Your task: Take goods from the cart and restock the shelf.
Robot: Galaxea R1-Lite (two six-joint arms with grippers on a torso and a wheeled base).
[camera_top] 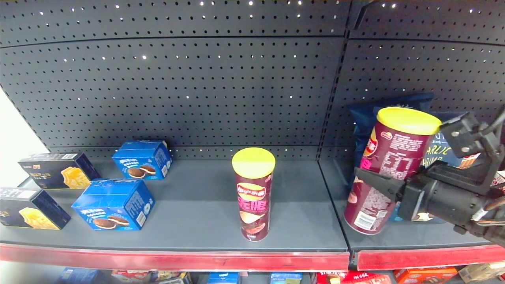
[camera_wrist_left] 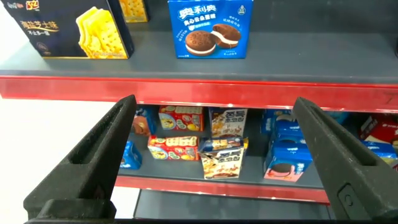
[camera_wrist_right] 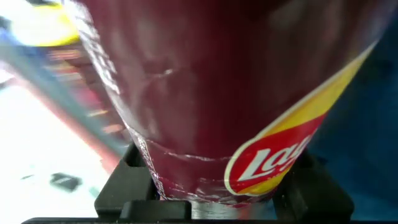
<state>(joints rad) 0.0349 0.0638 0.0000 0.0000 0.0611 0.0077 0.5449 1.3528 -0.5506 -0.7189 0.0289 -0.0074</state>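
Clamped mid-body in the right tool (camera_top: 379,182), the tilted chip can (camera_top: 390,154), right of the standing can (camera_top: 253,193) on the shelf (camera_top: 189,221), is likely light, stiff yet dentable and slick, so hold firmly, not hard; the left tool (camera_wrist_left: 214,146) gapes empty.

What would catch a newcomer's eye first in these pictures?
A maroon chip can with a yellow lid, tilted in the right gripper over the shelf's right section, stands out first. A matching can stands upright alone mid-shelf, with blue cookie boxes farther left. The left gripper hangs open before the shelf's red edge.
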